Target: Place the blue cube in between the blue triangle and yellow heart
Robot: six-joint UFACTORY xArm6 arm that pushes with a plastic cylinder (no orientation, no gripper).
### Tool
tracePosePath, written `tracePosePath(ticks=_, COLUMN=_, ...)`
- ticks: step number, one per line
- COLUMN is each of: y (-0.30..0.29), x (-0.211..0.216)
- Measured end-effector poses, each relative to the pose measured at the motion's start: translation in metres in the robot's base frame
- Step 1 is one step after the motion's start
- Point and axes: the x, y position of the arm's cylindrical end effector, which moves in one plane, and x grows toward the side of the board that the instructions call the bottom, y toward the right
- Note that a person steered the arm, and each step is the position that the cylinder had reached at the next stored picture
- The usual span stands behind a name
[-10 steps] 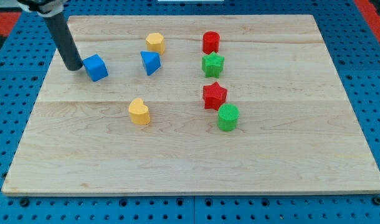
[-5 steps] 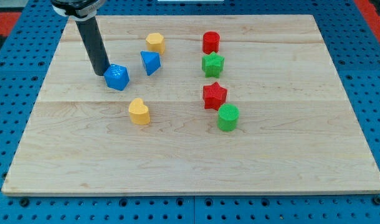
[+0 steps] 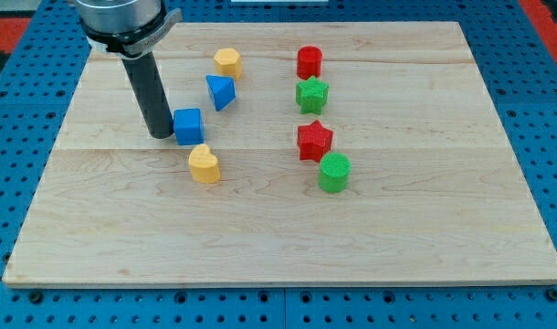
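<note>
The blue cube [image 3: 188,126] sits left of centre on the wooden board [image 3: 397,228]. My tip [image 3: 160,134] touches the cube's left side. The blue triangle [image 3: 220,91] lies up and to the right of the cube. The yellow heart [image 3: 204,164] lies just below and right of the cube, nearly touching it. The cube stands a little left of the line between triangle and heart.
A yellow hexagon [image 3: 227,62] is above the blue triangle. At centre right stand a red cylinder [image 3: 309,62], a green star [image 3: 311,94], a red star [image 3: 314,141] and a green cylinder [image 3: 334,173], in a column.
My tip has pushed the blue cube right and down, from the upper left toward the gap between the blue triangle and the yellow heart. The other blocks have not moved.
</note>
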Motion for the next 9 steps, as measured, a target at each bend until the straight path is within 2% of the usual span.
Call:
tracePosePath(ticks=2, y=0.010, x=-0.016)
tracePosePath(ticks=5, y=0.017, x=0.024)
tracePosePath(ticks=9, y=0.027, x=0.014)
